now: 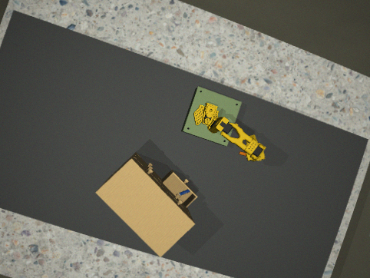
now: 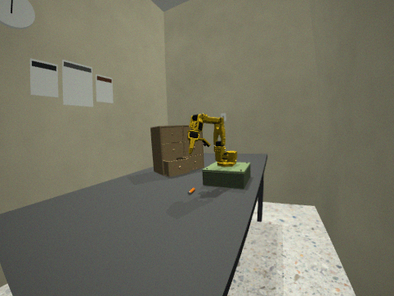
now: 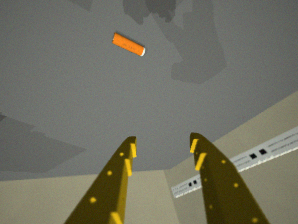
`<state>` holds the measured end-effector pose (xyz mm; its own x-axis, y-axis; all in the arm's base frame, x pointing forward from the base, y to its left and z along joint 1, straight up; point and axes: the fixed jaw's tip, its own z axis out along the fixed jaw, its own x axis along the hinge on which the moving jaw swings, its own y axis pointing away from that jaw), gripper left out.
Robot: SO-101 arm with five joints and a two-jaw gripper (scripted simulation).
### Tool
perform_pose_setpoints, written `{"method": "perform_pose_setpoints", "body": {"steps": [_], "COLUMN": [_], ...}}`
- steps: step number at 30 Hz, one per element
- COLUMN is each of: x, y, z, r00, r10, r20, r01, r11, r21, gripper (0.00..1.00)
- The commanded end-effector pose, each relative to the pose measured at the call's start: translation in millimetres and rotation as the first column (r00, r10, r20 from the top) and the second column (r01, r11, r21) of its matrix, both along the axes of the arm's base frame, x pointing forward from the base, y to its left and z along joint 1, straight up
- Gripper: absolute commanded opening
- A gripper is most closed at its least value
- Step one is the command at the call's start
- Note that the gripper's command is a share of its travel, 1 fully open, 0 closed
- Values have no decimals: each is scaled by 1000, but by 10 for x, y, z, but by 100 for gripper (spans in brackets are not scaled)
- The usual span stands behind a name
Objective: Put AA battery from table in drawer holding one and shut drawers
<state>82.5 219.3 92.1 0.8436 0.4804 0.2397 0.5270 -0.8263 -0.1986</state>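
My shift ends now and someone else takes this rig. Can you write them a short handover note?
Hand: partly open, holding nothing, raised above the table.
Orange battery: lying on the table beside the green base, below the hand.
Cabinet: one drawer pulled out with a blue item in it; I can't tell whether that is a battery.
Done: drawer opened.
Left: grasp the battery, drop it in the right drawer, shut every drawer.

Bare room, papered wall

Three white sheets (image 2: 78, 82) hang beside a round clock (image 2: 16, 13); speckled floor (image 2: 294, 253) surrounds the dark surface (image 2: 123, 229).
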Motion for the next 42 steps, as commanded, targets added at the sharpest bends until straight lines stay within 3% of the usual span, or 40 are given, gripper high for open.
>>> {"method": "perform_pose_setpoints", "body": {"steps": [1,13,25,27,37,42], "x": [8,44,61,61,51,51], "y": [72,150,195,195,185,185], "z": [-81,-361,-731,-731,-1048,-1048], "r00": [992,911,706,706,471,471], "r10": [123,411,708,708,876,876], "r20": [21,31,-24,-24,-102,-102], "r01": [-123,-402,-689,-689,-856,-856], "r11": [992,903,678,678,426,426], "r21": [-39,-154,-258,-258,-294,-294], "gripper": [21,21,21,21,21,21]}}
